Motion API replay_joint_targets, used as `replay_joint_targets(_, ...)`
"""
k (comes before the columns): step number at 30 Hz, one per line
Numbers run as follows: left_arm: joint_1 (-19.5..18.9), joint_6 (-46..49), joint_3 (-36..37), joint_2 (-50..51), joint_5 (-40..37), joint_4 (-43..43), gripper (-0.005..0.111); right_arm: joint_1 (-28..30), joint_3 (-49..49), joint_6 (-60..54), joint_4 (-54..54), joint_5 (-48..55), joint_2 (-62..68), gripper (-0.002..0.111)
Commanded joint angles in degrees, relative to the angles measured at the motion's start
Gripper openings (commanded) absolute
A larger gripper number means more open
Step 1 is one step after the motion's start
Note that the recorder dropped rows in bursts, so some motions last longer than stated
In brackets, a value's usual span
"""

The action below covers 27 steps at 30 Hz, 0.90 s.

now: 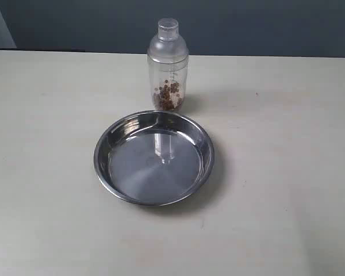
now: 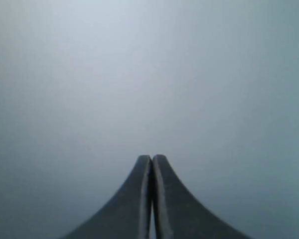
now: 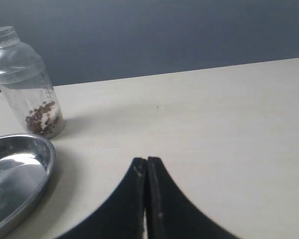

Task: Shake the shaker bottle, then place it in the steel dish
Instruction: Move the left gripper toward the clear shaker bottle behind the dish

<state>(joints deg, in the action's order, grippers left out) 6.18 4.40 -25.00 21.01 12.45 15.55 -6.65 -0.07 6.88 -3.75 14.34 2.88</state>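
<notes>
The clear shaker bottle [image 1: 168,66] stands upright on the table just behind the steel dish [image 1: 154,157], with brown granules in its bottom. The dish lies flat with nothing in it and mirrors the bottle. Neither gripper appears in the exterior view. My right gripper [image 3: 147,160] is shut with nothing in it, high over the table, well away from the shaker bottle [image 3: 26,84] and the steel dish's rim [image 3: 46,164]. My left gripper [image 2: 152,157] is shut too, and faces only a plain grey surface.
The pale table [image 1: 287,172] stretches to all sides of the dish. A dark wall [image 1: 264,26] runs behind its far edge. A small dark speck [image 1: 256,94] marks the table right of the bottle.
</notes>
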Motion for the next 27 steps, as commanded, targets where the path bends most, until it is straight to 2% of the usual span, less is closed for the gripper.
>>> replay_joint_targets(1, 0.35, -2.30, -8.52, 18.01, 9.87, -10.38, 0.000, -0.19, 0.07, -0.20, 0.20, -0.77, 0.22, -0.001)
replay_joint_targets(8, 0.35, -21.18, -13.10, 42.16, 28.62, -28.89, 0.000, -0.19, 0.07, -0.20, 0.20, -0.77, 0.22, -0.001)
replay_joint_targets(12, 0.35, -23.86, -14.73, 53.40, 33.85, -31.04, 0.002, -0.19, 0.07, -0.20, 0.20, -0.77, 0.22, -0.001)
replay_joint_targets(14, 0.35, -23.86, -15.75, 58.19, 34.85, -32.49, 0.010, -0.19, 0.07, -0.20, 0.20, -0.91, 0.22, -0.001)
replay_joint_targets(16, 0.35, -24.10, -16.69, 61.87, 36.83, -35.46, 0.023, -0.19, 0.07, -0.20, 0.20, -0.91, 0.22, -0.001)
replay_joint_targets(21, 0.35, -28.91, -21.14, 70.70, 43.06, -44.24, 0.070, -0.19, 0.07, -0.20, 0.20, -0.91, 0.22, -0.001)
replay_joint_targets(24, 1.64, -30.72, -24.38, 74.82, 41.78, -43.99, 0.079, -0.19, 0.07, -0.20, 0.20, -0.91, 0.22, -0.001)
replay_joint_targets(27, 3.38, -30.81, -27.26, 78.31, 41.06, -43.02, 0.080, -0.19, 0.07, -0.20, 0.20, -0.91, 0.22, -0.001)
